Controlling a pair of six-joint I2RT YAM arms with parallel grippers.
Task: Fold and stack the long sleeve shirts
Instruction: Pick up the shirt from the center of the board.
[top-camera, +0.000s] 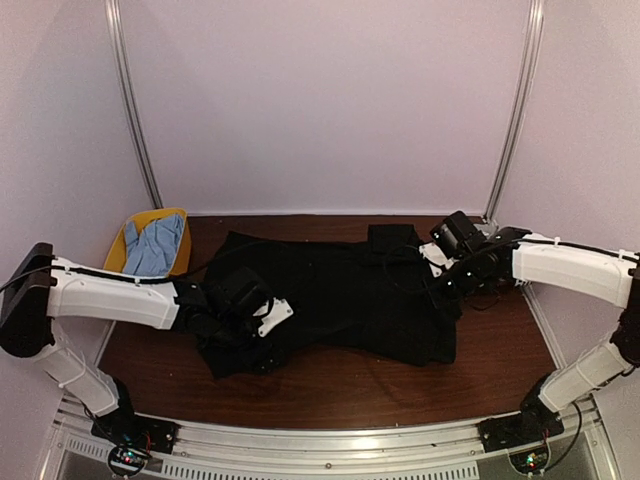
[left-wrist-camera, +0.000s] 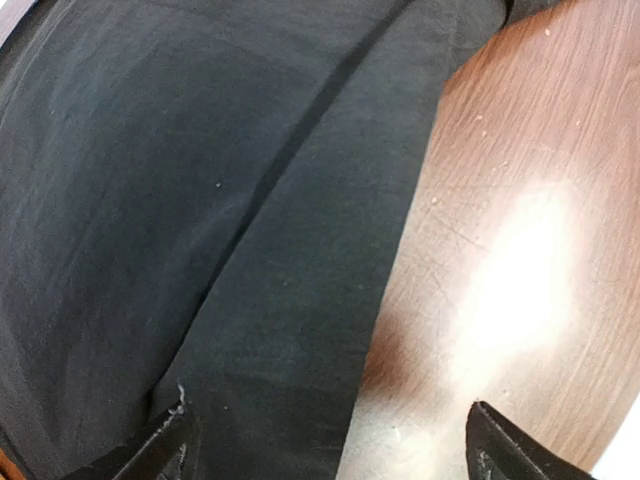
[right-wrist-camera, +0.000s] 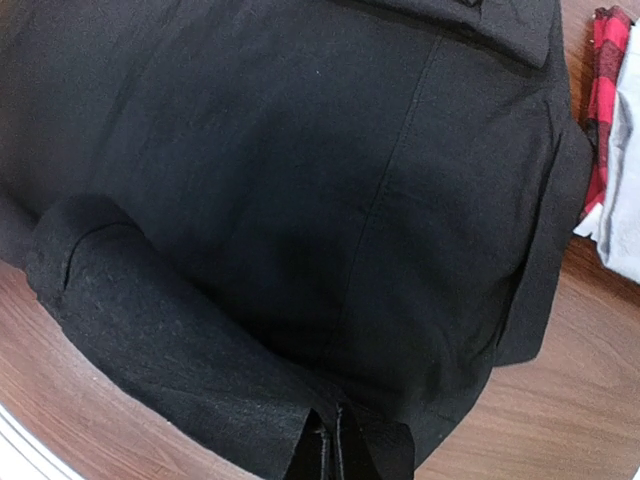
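A black long sleeve shirt lies spread across the middle of the brown table. My left gripper hovers open over its near-left part. In the left wrist view the shirt has its edge running between the two fingertips, one over cloth and one over bare wood, with my left gripper holding nothing. My right gripper is at the shirt's right end. In the right wrist view the right gripper is shut on a pinched fold of the black shirt, whose edge is rolled over beside it.
A yellow basket at the back left holds a blue-grey garment. A red-and-black checked cloth and a pale grey cloth lie just beyond the shirt in the right wrist view. White walls enclose the table.
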